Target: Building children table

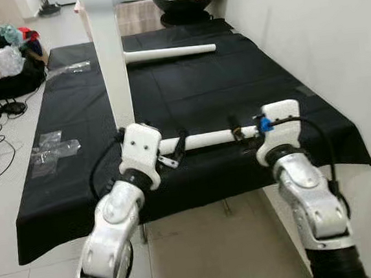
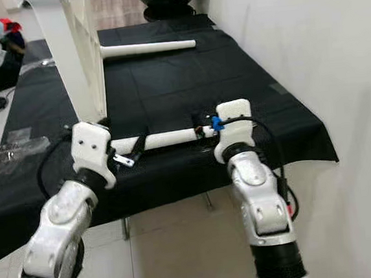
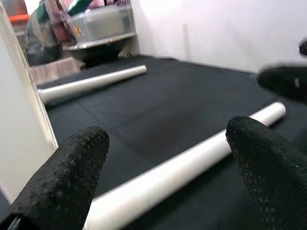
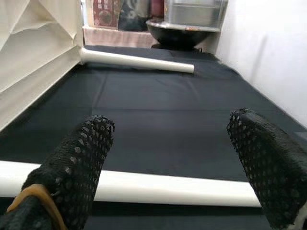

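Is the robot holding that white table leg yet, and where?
Not yet. Both grippers, left and right, are open around the near table leg, one toward each end.

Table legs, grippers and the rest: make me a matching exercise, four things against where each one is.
Things:
1. near table leg
2. far table leg
3. left gripper
4. black cloth

Places:
A. spread over the work surface, hanging over its front edge
B. lying at the far end of the cloth, beside the white table frame
C. lying across the cloth's front part, between both grippers
D. open over the near leg's left end

Pairs: 1-C, 2-B, 3-D, 4-A

The right gripper stands open at the near leg's other end.
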You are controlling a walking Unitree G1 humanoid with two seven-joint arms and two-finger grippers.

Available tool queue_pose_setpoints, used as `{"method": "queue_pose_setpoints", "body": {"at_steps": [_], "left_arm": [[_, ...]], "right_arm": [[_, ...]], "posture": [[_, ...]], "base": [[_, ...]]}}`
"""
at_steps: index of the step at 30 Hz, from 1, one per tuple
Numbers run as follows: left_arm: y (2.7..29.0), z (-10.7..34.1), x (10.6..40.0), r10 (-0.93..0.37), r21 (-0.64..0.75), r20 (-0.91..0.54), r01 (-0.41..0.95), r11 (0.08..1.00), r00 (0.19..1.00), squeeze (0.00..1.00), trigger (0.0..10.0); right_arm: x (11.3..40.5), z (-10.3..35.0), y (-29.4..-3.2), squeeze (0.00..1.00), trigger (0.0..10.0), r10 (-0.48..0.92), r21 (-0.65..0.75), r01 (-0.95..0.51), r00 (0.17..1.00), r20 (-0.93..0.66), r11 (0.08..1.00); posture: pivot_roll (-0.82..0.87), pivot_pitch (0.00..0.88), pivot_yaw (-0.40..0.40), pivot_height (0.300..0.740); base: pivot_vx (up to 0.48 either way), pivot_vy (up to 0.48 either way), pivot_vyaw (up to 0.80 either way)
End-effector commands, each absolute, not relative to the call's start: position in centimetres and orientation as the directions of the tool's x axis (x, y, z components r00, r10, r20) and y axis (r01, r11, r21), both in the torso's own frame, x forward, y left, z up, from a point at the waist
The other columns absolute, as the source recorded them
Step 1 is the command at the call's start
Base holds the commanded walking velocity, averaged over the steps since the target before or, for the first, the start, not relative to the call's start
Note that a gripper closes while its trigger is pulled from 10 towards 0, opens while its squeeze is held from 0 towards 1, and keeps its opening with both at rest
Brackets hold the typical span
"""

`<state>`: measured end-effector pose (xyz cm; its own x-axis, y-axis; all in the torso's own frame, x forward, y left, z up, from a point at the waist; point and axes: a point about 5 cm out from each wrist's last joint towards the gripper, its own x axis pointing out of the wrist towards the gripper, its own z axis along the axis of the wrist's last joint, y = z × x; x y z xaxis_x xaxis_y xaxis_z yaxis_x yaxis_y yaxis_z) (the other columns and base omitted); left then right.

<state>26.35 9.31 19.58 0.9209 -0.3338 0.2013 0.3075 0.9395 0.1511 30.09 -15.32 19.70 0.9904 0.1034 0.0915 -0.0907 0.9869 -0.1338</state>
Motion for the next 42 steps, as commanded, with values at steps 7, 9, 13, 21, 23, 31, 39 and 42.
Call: {"method": "queue_pose_setpoints", "body": {"at_steps": [7, 9, 13, 21, 23, 31, 39, 42], "left_arm": [[10.3, 20.1, 26.9, -0.295, 0.142, 0.223, 0.268, 0.953, 0.929, 0.0, 10.0], [10.5, 20.1, 27.0, -0.288, 0.143, 0.221, 0.261, 0.955, 0.932, 0.0, 10.0], [10.8, 20.1, 27.0, -0.273, 0.14, 0.219, 0.246, 0.959, 0.937, 0.0, 10.0], [11.4, 20.2, 27.1, -0.232, 0.125, 0.221, 0.209, 0.97, 0.947, 0.0, 10.0], [11.3, 20.2, 27.1, -0.232, 0.123, 0.22, 0.209, 0.97, 0.947, 0.0, 10.0], [11.0, 20.0, 26.9, -0.238, 0.113, 0.218, 0.218, 0.969, 0.946, 0.0, 10.0], [11.0, 20.1, 27.0, -0.224, 0.105, 0.216, 0.206, 0.973, 0.95, 0.0, 10.0], [11.1, 20.2, 27.2, -0.21, 0.099, 0.216, 0.193, 0.976, 0.953, 0.0, 10.0]], "right_arm": [[30.7, 21.3, -16.1, 0.0, 10.0, 0.093, -0.146, -0.072, 0.986, 0.141, 0.987], [30.8, 21.4, -16.2, 0.0, 10.0, 0.088, -0.143, -0.068, 0.986, 0.139, 0.987], [30.7, 21.6, -16.3, 0.0, 10.0, 0.082, -0.143, -0.061, 0.986, 0.145, 0.988], [30.7, 21.9, -16.0, 0.0, 10.0, 0.091, -0.142, -0.069, 0.984, 0.156, 0.988], [30.8, 22.0, -16.0, 0.0, 10.0, 0.089, -0.134, -0.069, 0.984, 0.155, 0.989], [30.9, 22.2, -16.2, 0.0, 10.0, 0.082, -0.14, -0.061, 0.985, 0.153, 0.988], [31.4, 22.4, -19.1, 0.0, 10.0, -0.089, -0.342, 0.135, 0.985, 0.144, 0.93], [31.4, 23.3, -20.4, 0.0, 10.0, -0.126, -0.462, 0.215, 0.968, 0.217, 0.86]], "posture": [[0.03, 0.048, -0.047, 0.74], [0.03, 0.043, -0.049, 0.74], [0.03, 0.043, -0.051, 0.74], [0.03, 0.047, -0.052, 0.74], [0.03, 0.046, -0.054, 0.74], [0.03, 0.049, -0.054, 0.74], [0.02, 0.052, -0.052, 0.74], [0.02, 0.057, -0.052, 0.74]], "base": [[0.367, -0.302, 0.0], [0.446, 0.0, 0.0], [0.442, 0.0, 0.0], [0.0, 0.0, 0.0], [0.0, 0.0, 0.0], [0.0, 0.0, 0.0], [0.0, 0.0, 0.0], [0.0, 0.0, 0.0]]}}
